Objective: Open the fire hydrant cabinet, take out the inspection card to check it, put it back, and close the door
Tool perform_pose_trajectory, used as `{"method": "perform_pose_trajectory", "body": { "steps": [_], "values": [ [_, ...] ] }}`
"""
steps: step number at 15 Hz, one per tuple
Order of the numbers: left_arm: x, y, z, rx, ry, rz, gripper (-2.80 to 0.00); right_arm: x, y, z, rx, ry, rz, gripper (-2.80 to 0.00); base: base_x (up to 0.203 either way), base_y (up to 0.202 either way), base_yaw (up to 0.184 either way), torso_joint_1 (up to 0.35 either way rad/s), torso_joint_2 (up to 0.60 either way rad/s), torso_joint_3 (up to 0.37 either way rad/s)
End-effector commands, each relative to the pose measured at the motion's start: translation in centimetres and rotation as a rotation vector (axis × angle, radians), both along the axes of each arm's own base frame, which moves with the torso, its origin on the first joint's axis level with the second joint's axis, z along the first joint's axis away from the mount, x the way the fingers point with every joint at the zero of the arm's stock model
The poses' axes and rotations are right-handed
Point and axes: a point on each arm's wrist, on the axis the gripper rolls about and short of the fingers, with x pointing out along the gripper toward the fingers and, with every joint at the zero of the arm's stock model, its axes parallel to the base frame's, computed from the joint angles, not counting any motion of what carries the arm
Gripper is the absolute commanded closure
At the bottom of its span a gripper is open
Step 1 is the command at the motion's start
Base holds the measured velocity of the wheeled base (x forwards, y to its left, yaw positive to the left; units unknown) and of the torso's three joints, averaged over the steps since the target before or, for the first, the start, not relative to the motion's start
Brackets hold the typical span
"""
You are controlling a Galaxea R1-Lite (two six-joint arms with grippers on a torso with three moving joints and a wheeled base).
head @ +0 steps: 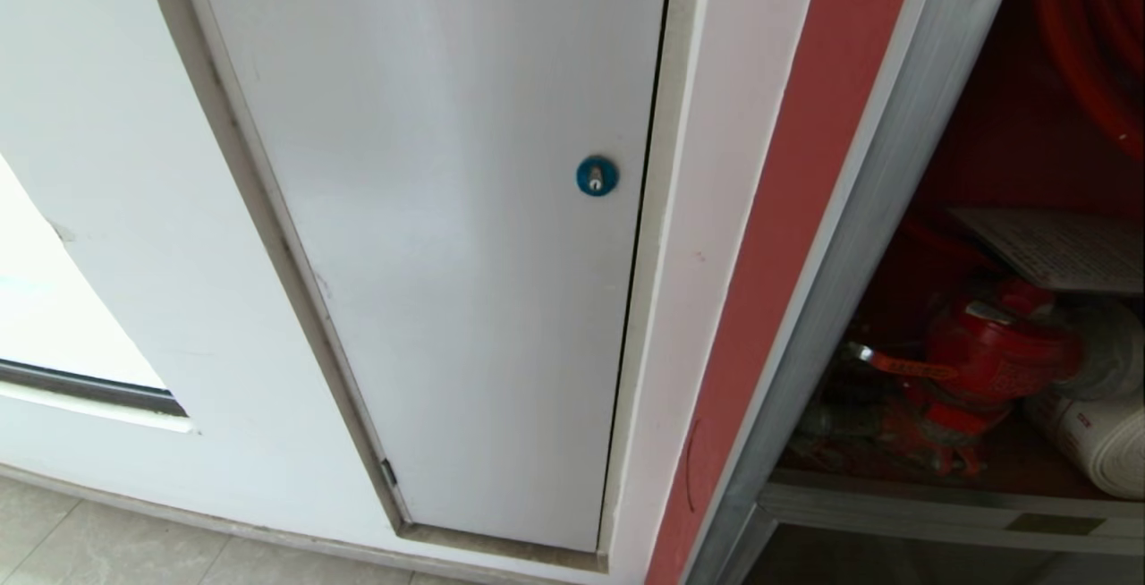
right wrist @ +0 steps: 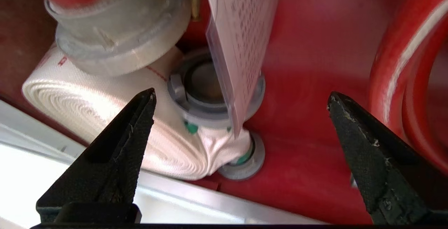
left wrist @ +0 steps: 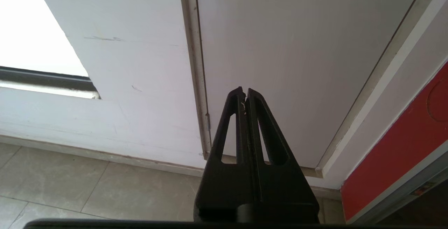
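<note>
Your right pincer [right wrist: 241, 97] gaped wide inside the open cabinet [head: 903, 165], empty, the card [head: 1064, 250] lying at right on the valve [head: 993, 352]. Judging so: card unheld; next, close on its edge. Left pincer [left wrist: 245, 90] was parked, closed.

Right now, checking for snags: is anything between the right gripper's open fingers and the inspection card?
No. In the right wrist view the right gripper is open and the inspection card hangs ahead with only bare space between.
</note>
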Motion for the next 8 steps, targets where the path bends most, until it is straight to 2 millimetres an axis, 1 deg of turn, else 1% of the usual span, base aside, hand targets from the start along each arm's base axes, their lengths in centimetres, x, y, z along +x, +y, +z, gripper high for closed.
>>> {"method": "perform_pose_trajectory", "body": {
  "steps": [1, 4, 8],
  "values": [
    [0.0, 0.0, 0.0, -0.001, 0.001, 0.0, 0.0, 1.1, -0.8, 0.0, -0.034, -0.012, 0.014, -2.8, 0.0, 0.0, 0.0, 0.0, 0.0, 0.0],
    [0.0, 0.0, 0.0, -0.001, 0.001, 0.0, 0.0, 2.2, -1.5, 0.0, -0.072, -0.044, 0.043, -2.8, 0.0, 0.0, 0.0, 0.0, 0.0, 0.0],
    [0.0, 0.0, 0.0, -0.001, 0.001, 0.0, 0.0, 2.8, -1.9, -0.5, -0.066, -0.026, 0.05, -2.8, 0.0, 0.0, 0.0, 0.0, 0.0, 0.0]
  ]
}}
